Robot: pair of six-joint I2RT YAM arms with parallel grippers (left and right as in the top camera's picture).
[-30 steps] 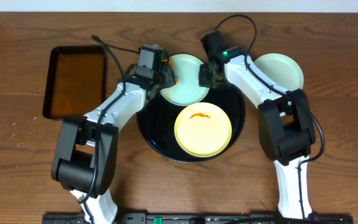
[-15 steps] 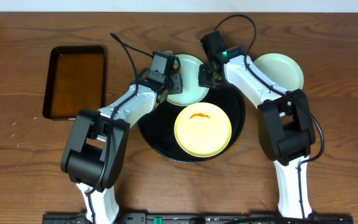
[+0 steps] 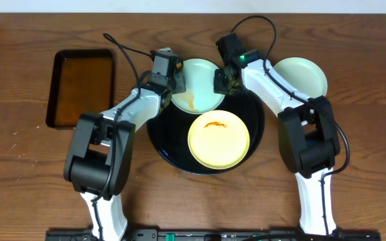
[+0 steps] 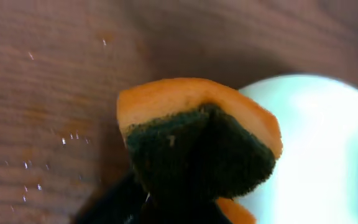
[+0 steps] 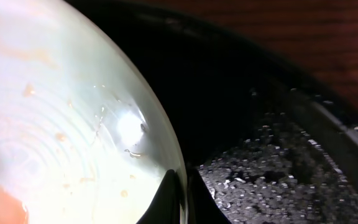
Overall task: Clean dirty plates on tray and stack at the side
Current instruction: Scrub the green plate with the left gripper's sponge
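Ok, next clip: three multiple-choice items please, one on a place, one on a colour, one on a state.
1. Where is the unsmeared mint plate? A) on the table right of the round tray B) left of that tray C) stacked on another plate
2. What colour is the plate lying flat mid-tray? A) mint B) yellow C) white
3. What do the left fingers hold? A) nothing B) a plate C) a sponge
1 A: it sits on wood. 2 B: the yellow plate shows an orange smear. 3 C: the sponge is pinched, left wrist view.
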